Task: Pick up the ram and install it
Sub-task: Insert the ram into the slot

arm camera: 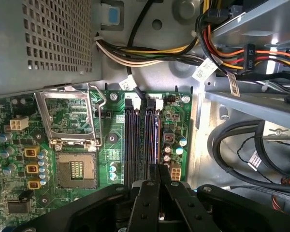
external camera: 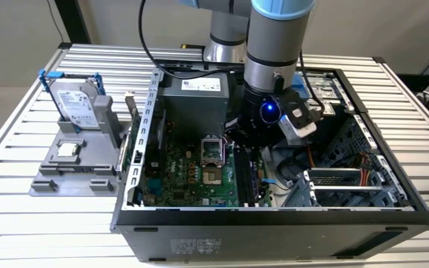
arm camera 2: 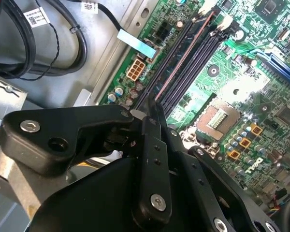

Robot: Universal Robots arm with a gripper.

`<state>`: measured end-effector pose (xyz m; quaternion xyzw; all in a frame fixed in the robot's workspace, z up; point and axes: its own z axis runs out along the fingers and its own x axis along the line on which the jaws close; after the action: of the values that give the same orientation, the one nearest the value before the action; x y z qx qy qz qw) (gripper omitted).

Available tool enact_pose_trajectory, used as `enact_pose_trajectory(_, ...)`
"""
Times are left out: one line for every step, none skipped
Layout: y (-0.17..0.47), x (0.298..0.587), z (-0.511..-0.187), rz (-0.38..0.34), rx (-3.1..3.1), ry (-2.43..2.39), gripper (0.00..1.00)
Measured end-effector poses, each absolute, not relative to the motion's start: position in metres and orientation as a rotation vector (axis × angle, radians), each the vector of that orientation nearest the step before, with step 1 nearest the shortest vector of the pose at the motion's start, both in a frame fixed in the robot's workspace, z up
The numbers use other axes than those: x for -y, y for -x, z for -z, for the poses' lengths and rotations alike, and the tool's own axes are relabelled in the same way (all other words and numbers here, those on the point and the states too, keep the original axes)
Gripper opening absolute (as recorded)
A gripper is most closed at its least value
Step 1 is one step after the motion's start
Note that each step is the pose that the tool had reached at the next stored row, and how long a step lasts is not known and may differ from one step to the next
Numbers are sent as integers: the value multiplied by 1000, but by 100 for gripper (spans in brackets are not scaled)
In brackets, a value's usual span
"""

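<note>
Presently the ram (arm camera 2: 183, 55) is being read as the thin reddish strip seen edge-on, running from the fingertips along one of the memory slots (arm camera: 133, 140) on the motherboard (arm camera: 111, 99). It is being held low over that slot, or partly in it; which cannot be told. The gripper (arm camera 2: 154, 108) is being kept nearly closed, fingers pinched on the strip's flat sides, inside the open computer case (external camera: 274, 215). Step judged: insertion, pickup already done. Seating is being judged to call for the edge lined up true with the slot and a straight, even press until the end latches are caught.
</note>
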<state>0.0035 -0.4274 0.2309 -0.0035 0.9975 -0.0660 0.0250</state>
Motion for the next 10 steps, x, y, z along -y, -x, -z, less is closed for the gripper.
enact_pose_trajectory(-4, 427, -231, 204, -3085, 11, 0)
enact_pose_trajectory(-4, 427, -231, 204, -3085, 11, 0)
enact_pose_trajectory(-4, 427, -231, 204, -3085, 11, 0)
enact_pose_trajectory(-4, 427, -231, 204, -3085, 11, 0)
enact_pose_trajectory(-4, 427, -231, 204, -3085, 11, 0)
enact_pose_trajectory(-4, 427, -231, 204, -3085, 11, 0)
enact_pose_trajectory(-4, 427, -231, 204, -3085, 11, 0)
enact_pose_trajectory(-5, 427, -231, 204, -3085, 11, 0)
enact_pose_trajectory(-6, 427, -231, 204, -3085, 11, 0)
enact_pose_trajectory(-6, 427, -231, 204, -3085, 11, 0)
